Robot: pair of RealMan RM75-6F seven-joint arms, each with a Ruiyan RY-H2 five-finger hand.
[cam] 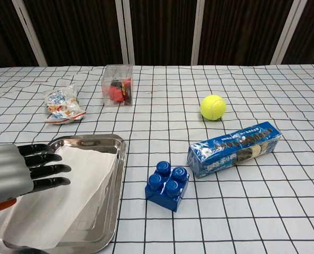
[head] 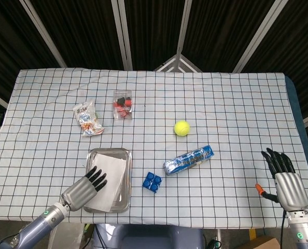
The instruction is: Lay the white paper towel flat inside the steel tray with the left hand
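The white paper towel (head: 110, 179) (cam: 72, 198) lies spread in the steel tray (head: 119, 152) (cam: 96, 141) near the front left of the table. One near corner of it overhangs the tray's left rim. My left hand (head: 83, 189) (cam: 17, 170) hovers at the tray's left side with its fingers straight and apart, holding nothing; its fingertips reach over the towel's left edge. My right hand (head: 285, 179) hovers open at the table's front right corner, far from the tray.
A blue toy brick (head: 152, 181) (cam: 167, 184) sits just right of the tray. Beyond it lie a blue cookie pack (head: 189, 159) (cam: 234, 148) and a tennis ball (head: 182, 127) (cam: 213, 107). A clear box (head: 122, 104) (cam: 118, 84) and a snack bag (head: 87, 118) (cam: 61, 103) sit behind the tray.
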